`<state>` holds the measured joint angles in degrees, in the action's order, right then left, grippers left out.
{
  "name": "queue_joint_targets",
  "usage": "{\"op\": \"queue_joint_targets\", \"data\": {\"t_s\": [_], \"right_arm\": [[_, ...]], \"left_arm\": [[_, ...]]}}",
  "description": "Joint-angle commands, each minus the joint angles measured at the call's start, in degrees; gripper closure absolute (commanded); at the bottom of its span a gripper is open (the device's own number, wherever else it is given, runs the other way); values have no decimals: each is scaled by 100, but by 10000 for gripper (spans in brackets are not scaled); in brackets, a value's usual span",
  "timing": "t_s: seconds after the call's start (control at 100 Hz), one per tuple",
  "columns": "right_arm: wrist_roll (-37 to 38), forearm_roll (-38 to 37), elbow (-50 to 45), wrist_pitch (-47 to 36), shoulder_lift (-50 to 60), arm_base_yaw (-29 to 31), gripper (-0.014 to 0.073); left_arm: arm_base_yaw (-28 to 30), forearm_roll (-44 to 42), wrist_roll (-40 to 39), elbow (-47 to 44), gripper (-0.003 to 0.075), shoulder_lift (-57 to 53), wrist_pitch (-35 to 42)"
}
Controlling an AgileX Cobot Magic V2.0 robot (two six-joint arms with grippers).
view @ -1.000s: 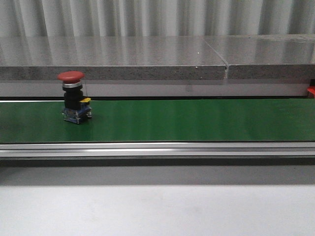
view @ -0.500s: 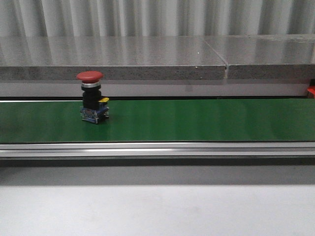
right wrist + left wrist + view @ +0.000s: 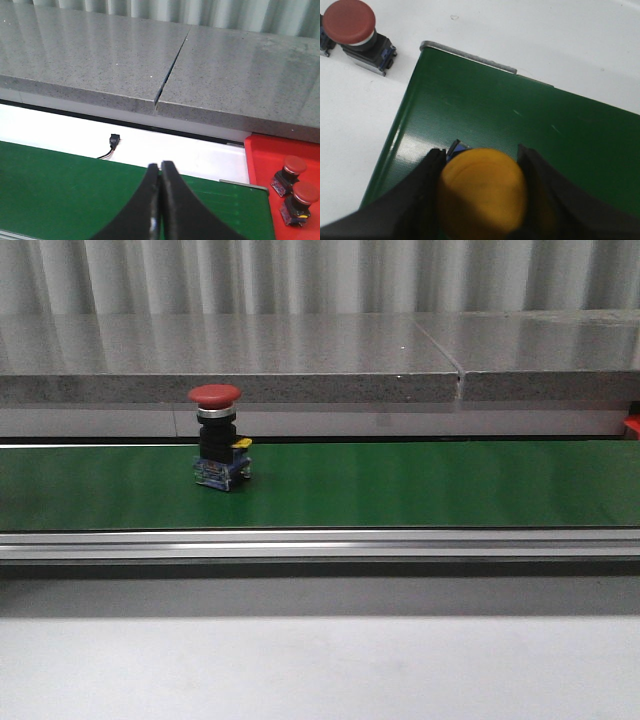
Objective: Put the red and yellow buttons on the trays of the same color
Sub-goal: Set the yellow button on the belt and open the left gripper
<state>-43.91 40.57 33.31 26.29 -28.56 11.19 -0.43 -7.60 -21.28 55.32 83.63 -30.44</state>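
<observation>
From the front view I see a red button standing upright on the green conveyor belt, left of centre, with a black body and a blue base bearing a small yellow tab. Neither arm appears in that view.

On the left wrist view, the left gripper has its jaws clenched on a yellow button, one black finger on each side of the yellow cap, held over the green belt near its end edge. Beyond that edge, on the white desk, stands a second red-capped button with a grey and blue base.

On the right wrist view, the right gripper has its jaws pressed together with nothing between them, over the belt. To one side I see a red tray holding two red buttons, side by side. A small black cable plug lies on the white strip behind the belt.
</observation>
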Motion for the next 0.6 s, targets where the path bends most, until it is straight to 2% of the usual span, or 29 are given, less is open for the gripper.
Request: {"op": "queue_joint_targets", "data": {"t_s": [0.0,0.08,0.12,0.27,0.34,0.41,0.59], "right_arm": [[-41,171,151,-312,-3,4,662],[-41,171,151,-312,-3,4,662],[-41,171,151,-312,-3,4,662],[-41,171,151,-312,-3,4,662],[-41,171,151,-312,-3,4,662],[-41,171,151,-312,-3,4,662],[-41,171,151,-312,-3,4,662]], "left_arm": [[-39,34,-18,150,641,-172,138],[-39,34,-18,105,594,-172,123],[-39,34,-18,71,546,-172,123],[-39,34,-18,-49,276,-172,145],[-39,34,6,-49,183,-172,167],[-39,34,43,-22,155,-172,205],[-39,34,269,296,155,-220,142]]}}
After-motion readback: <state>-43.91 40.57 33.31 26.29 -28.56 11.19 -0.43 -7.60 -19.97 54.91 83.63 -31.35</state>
